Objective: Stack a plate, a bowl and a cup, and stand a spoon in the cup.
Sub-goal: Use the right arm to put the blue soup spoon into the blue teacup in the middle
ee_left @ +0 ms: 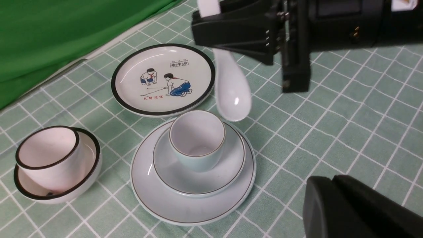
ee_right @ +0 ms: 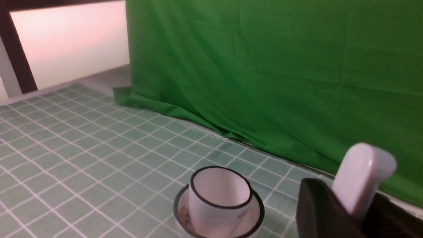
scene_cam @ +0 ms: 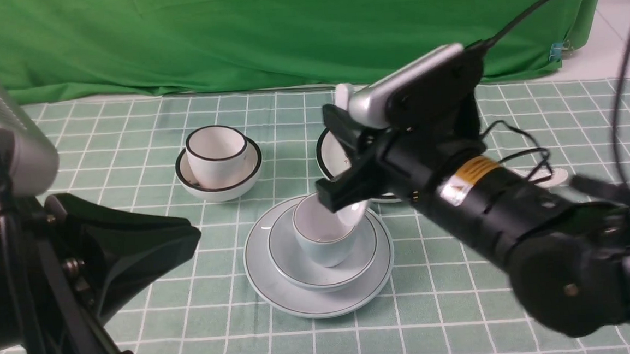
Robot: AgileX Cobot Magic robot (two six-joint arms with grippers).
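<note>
Centre frame, the right gripper (scene_cam: 341,153) clamps the spoon (scene_cam: 354,212) by its handle, scoop hanging over the cup (scene_cam: 322,242) rim, so it can stand inside.

spoon (ee_left: 231,99): glossy ceramic | cup (ee_left: 198,145): smooth glaze | tablecloth (scene_cam: 193,327): matt cloth | backdrop (scene_cam: 230,34): matt cloth

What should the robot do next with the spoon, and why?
Probably shift the right claw slightly so the spoon hangs over the cup's middle. Its scoop dangles near the rim, off to one side, and the cup already stands in the bowl on the plate.
</note>
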